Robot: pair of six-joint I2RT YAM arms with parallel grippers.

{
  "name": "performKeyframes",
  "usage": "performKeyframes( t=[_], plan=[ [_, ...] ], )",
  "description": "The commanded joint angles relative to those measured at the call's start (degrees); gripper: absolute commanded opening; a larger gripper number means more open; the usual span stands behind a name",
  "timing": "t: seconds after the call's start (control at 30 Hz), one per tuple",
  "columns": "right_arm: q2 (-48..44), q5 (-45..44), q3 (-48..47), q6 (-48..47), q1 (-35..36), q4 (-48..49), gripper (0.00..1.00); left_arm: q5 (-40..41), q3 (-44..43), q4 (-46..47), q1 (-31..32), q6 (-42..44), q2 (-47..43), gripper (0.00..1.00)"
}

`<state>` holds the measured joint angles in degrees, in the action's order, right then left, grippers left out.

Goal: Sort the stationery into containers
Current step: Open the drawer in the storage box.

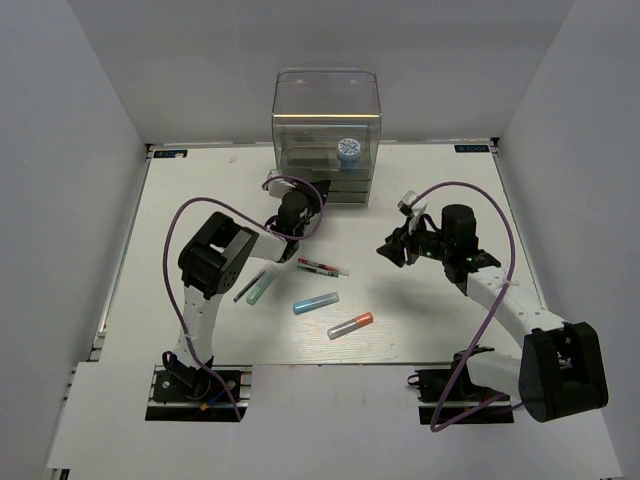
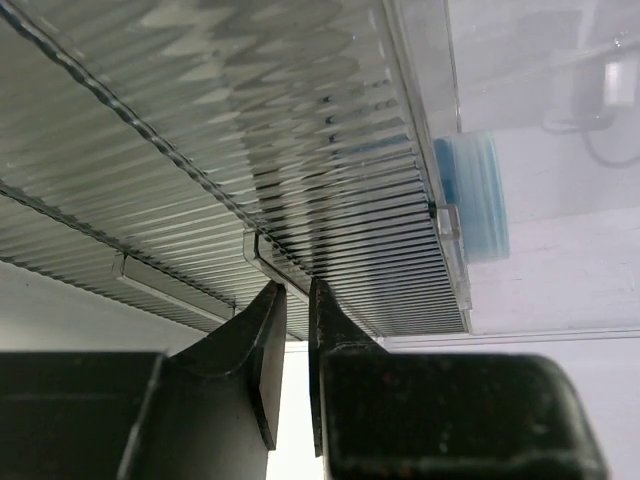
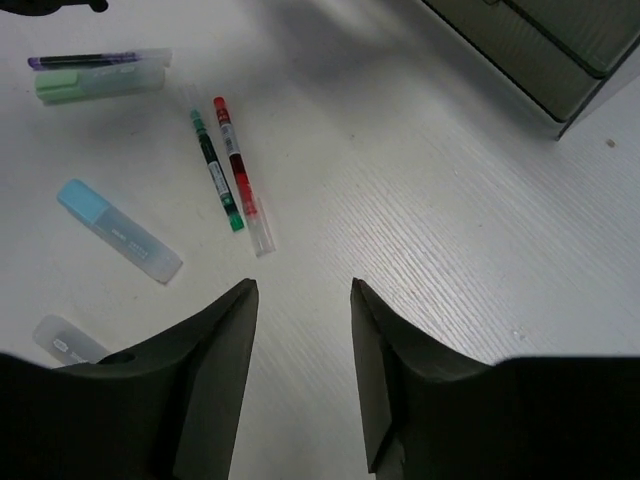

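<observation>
The clear organiser (image 1: 327,110) stands at the back, with a blue-white roll (image 1: 348,150) inside its top box; the roll also shows in the left wrist view (image 2: 476,198). My left gripper (image 1: 303,210) is at the ribbed drawers (image 2: 300,150), its jaws nearly closed on a clear drawer handle (image 2: 262,250). My right gripper (image 1: 392,248) is open and empty above the table (image 3: 303,290). A red-marked white pen (image 3: 240,175), teal-green pen (image 3: 213,170), light blue marker (image 3: 118,230), pale green marker (image 3: 95,82), dark thin pen (image 3: 85,60) and orange-tipped marker (image 1: 350,324) lie loose.
The pens lie mid-table between the two arms. Purple cables loop beside both arms (image 1: 175,240). The organiser's lower drawers (image 3: 530,50) show at the top right of the right wrist view. White walls close the table on three sides.
</observation>
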<state>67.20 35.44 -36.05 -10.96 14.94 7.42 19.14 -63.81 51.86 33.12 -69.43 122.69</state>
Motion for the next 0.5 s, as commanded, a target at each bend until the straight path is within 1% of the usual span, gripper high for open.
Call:
performKeyframes(
  t=[0.0, 0.03, 0.07, 0.13, 0.17, 0.23, 0.27, 0.3, 0.33, 0.4, 0.43, 0.47],
  plan=[
    [-1.2, 4.4, 0.6, -3.3, -0.3, -0.1, 0.50, 1.4, 0.2, 2.7, -0.4, 1.0, -1.1, 0.00],
    [-1.1, 5.2, 0.9, -6.4, -0.1, -0.6, 0.54, 0.9, 1.6, 3.3, -0.4, 1.0, -1.8, 0.00],
    [-0.9, 7.5, 1.2, -7.7, 0.1, -2.2, 0.59, 0.2, 2.4, 4.7, -0.4, 1.0, -1.8, 0.00],
    [-0.9, 9.4, 1.2, -13.5, 0.1, -3.5, 0.63, -0.6, 4.9, 6.0, -0.4, 1.5, -3.2, 0.00],
    [-0.8, 12.2, 1.6, -16.8, 0.4, -6.3, 0.67, -1.4, 5.8, 7.5, -0.4, 1.5, -3.7, 0.00],
    [-0.7, 15.2, 1.6, -21.5, 0.8, -7.2, 0.69, -2.3, 8.5, 8.1, -0.4, 2.1, -5.2, 0.00],
    [-0.8, 15.9, 1.7, -24.6, 1.7, -11.5, 0.69, -3.0, 10.4, 9.6, 0.2, 2.8, -5.7, 0.00],
    [-0.8, 16.5, 1.7, -25.9, 2.1, -12.4, 0.70, -3.0, 11.2, 9.6, 0.2, 2.8, -7.0, 0.00],
    [-0.8, 16.7, 1.5, -30.5, 2.9, -14.3, 0.70, -4.4, 12.2, 10.3, 0.2, 3.3, -7.6, 0.00],
    [0.4, 15.2, 1.3, -33.1, 5.8, -17.5, 0.70, -5.4, 14.6, 10.8, 0.2, 3.3, -8.8, 0.00],
    [0.7, 14.3, 1.3, -36.5, 6.6, -18.0, 0.70, -5.9, 15.5, 10.8, 0.2, 3.3, -9.3, 0.00],
    [1.3, 11.9, 1.4, -37.5, 8.9, -19.2, 0.70, -6.0, 17.2, 11.3, 0.7, 3.3, -10.5, 0.00]
  ],
)
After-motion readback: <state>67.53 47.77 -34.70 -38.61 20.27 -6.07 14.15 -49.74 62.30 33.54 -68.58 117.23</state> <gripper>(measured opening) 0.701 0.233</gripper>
